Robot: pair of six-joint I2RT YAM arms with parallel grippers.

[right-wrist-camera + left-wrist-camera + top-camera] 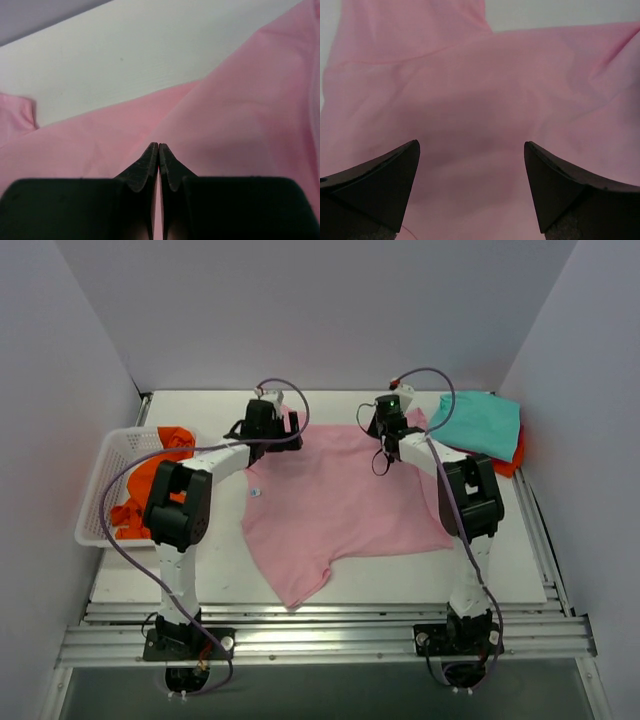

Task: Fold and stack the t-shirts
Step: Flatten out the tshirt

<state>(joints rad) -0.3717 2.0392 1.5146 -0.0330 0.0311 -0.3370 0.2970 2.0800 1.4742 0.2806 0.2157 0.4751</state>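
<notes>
The white mesh basket (97, 502) stands left of the pink t-shirt (340, 505) and holds the orange t-shirt (150, 485), bunched.

The left gripper (471, 150) hovers over the pink t-shirt's far left corner, fingers released and spread wide, nothing between them.

The pink t-shirt lies spread out, with wrinkles and one near corner trailing. Judged light, limp and easily dragged. Take hold by pinching an edge or corner, not the middle.

The right gripper (158, 147) sits at the pink t-shirt's far right edge, fingers clenched. No cloth is pinched.

Right of the pink t-shirt, the teal t-shirt (480, 420) lies folded on the red t-shirt (512, 462). Nothing obstructs either gripper.
</notes>
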